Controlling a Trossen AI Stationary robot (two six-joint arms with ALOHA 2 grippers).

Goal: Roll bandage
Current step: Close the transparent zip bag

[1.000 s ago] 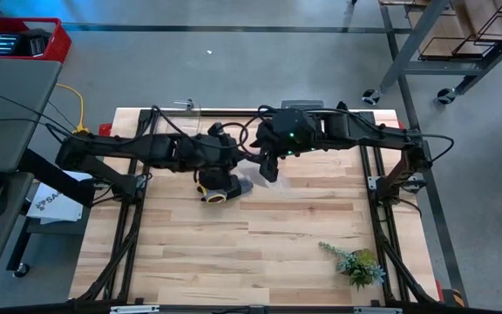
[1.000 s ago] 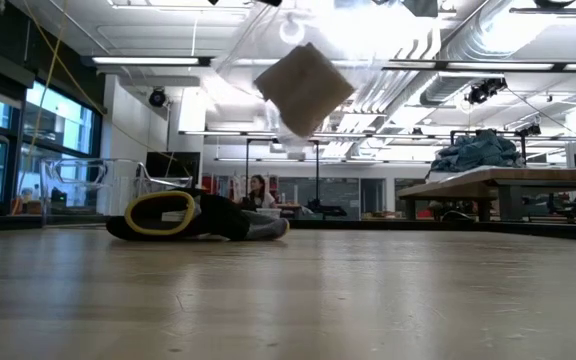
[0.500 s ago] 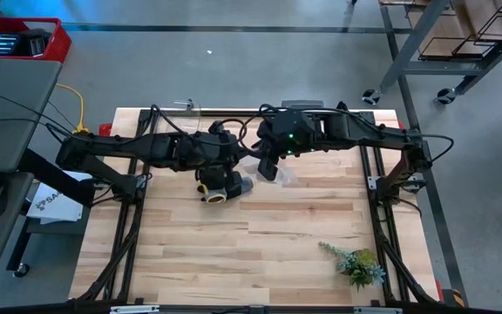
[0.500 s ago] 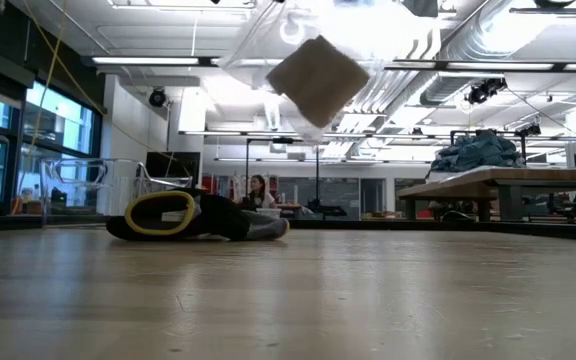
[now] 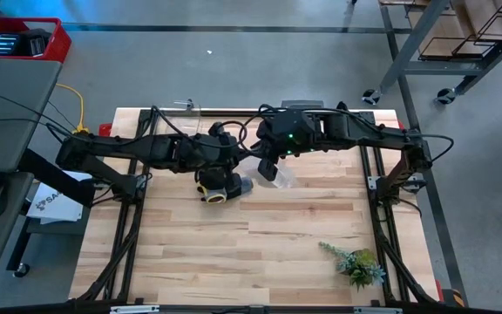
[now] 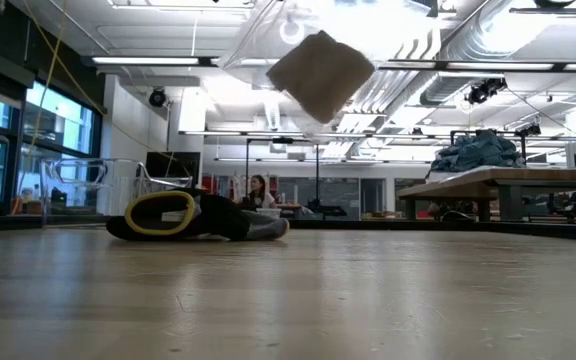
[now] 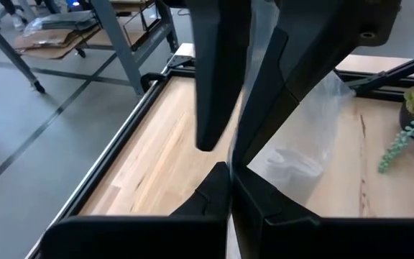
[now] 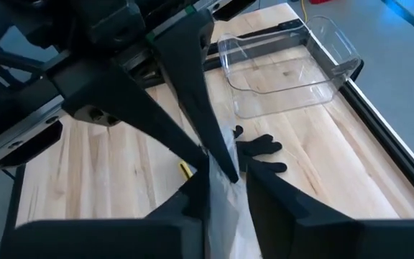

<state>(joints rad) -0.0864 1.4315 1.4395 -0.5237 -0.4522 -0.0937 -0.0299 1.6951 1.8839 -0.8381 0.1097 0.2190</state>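
Workshop person (image 6: 258,190), low view only

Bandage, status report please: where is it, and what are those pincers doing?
Left pincer and right pincer both shut on plastic bag, above table. Bandage inside bag, aloft. Glove lies below, untouched.

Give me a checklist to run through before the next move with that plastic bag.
1. Left tool shut on the plastic bag: ok.
2. Right tool at the bag: ok.
3. Bag lifted off the table: ok.
4. Bandage out of the bag: not ok, it is inside.
5. Glove out of the way: cannot tell; it lies on the table close to the left arm.
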